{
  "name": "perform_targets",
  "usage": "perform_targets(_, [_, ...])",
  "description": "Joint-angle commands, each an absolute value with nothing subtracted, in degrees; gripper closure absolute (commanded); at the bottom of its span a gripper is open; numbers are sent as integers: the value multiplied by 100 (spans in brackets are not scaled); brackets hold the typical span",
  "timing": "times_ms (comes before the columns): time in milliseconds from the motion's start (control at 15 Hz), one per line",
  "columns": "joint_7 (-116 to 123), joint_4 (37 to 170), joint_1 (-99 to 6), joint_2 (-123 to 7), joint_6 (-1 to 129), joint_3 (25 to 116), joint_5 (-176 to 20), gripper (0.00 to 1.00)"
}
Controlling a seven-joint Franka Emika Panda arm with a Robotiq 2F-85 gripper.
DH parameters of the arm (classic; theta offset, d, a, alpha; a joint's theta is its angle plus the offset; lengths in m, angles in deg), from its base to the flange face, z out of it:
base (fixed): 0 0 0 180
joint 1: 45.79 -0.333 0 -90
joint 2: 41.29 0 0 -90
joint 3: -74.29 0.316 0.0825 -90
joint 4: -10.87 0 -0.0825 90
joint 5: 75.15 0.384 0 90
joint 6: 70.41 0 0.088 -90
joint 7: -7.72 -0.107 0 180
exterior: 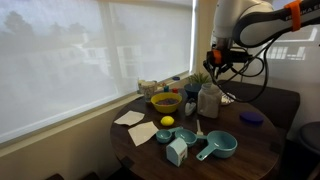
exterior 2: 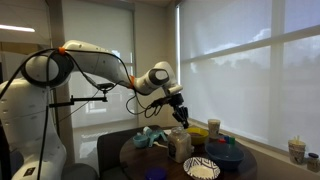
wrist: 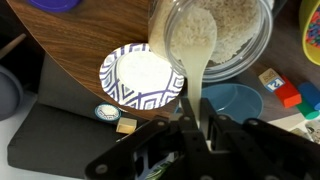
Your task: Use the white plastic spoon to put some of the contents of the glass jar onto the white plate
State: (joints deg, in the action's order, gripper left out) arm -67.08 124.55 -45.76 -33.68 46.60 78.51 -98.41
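Gripper (wrist: 196, 128): in the wrist view the fingers are pinched narrow on the spoon (wrist: 190, 48), gripping the low end of its handle. The handle runs straight up from the jaws. The spoon's oval bowl lies across the near rim of the jar (wrist: 245, 35), tipped toward us. We cannot tell whether it carries anything, because pale spoon and pale grain blur together.

Jar: open mouth, whitish grainy contents showing inside. In an exterior view the gripper (exterior: 215, 66) hangs just above the jar (exterior: 208, 100), arm reaching in from above.

Plate (wrist: 145, 75): white centre, dark patterned rim. It sits just beside the jar at the edge of the round wooden table (wrist: 80, 40). Its centre looks bare. The spoon bowl is next to the plate and not over its middle.

Further out we note:
- a blue bowl (wrist: 232, 100) near the jar's foot in the wrist view
- a yellow bowl (exterior: 165, 101) beside the jar
- a lemon (exterior: 167, 122) in front of the bowl
- napkins (exterior: 130, 118) toward the window side
- a dark disc (exterior: 250, 117) well apart from the jar, on its far side from the bowl
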Motion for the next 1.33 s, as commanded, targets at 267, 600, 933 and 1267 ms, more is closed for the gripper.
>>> perform_targets(267, [-6911,12114,-4502,-3452,4461,7737,-9200,97])
perform_targets(600, [-6936,12011,-4463,-3427,4308,7640,-8796,97])
perform_targets(933, [-6899,11951,-4410,-3398,4298,7531,-8534,97])
perform_targets(1267, [-6800,11957,-4359,-3340,4307,7441,-8414,97])
